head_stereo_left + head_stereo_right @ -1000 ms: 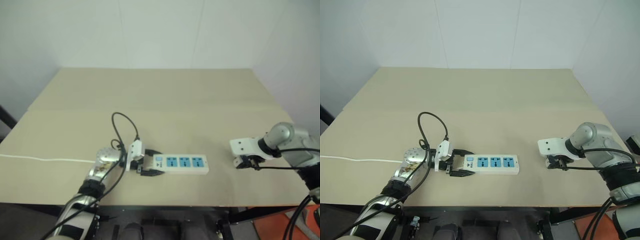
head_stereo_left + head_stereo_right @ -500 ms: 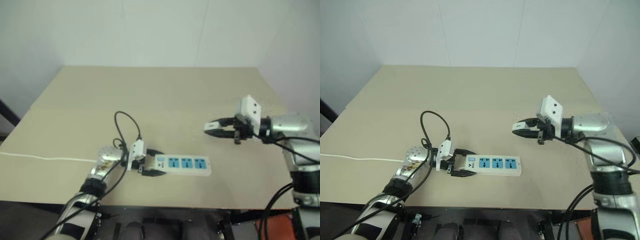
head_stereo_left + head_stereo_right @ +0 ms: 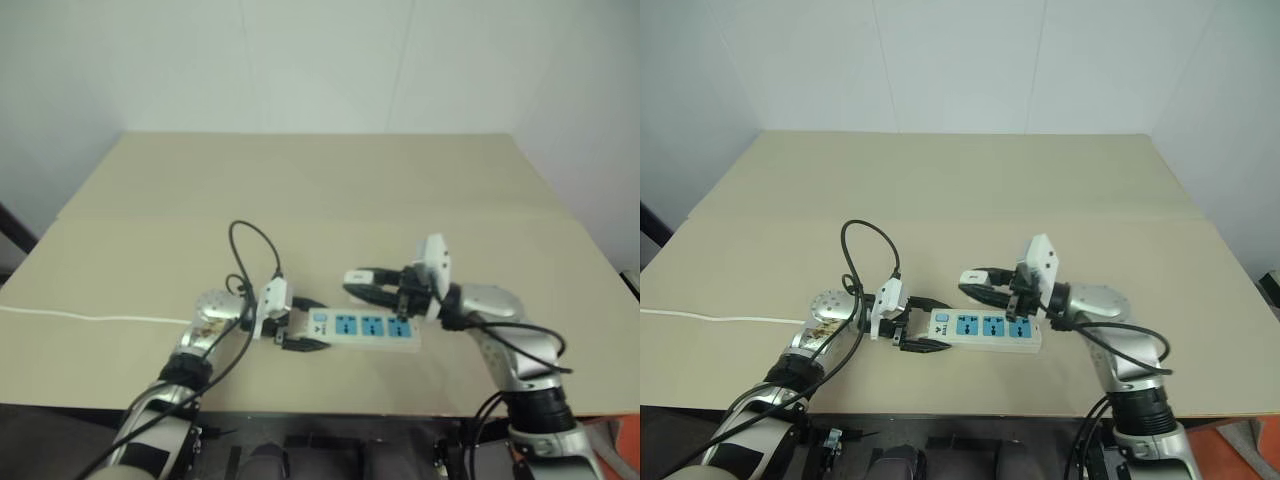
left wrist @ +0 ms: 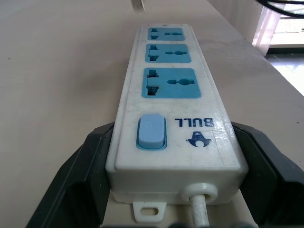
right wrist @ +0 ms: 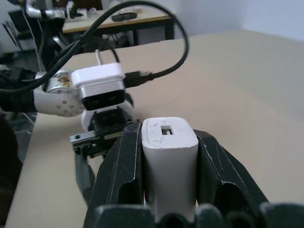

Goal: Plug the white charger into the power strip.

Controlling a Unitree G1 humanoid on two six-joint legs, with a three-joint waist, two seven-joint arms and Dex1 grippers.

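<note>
White and flat, the long plastic power strip (image 3: 365, 329) with three blue sockets lies on the beige table (image 3: 320, 190), the left gripper (image 3: 300, 327) clamped on its switch end at 9 o'clock. In the left wrist view both black fingers (image 4: 76, 175) press the strip's sides. In the right wrist view the right gripper (image 5: 169, 180) is closed on the small white cube-like charger (image 5: 169, 156).

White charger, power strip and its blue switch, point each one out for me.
white charger (image 5: 168, 154): right wrist view, front face.
power strip (image 4: 173, 102): left wrist view, nearest socket face.
blue switch (image 4: 151, 131): left wrist view, rocker's middle.
</note>
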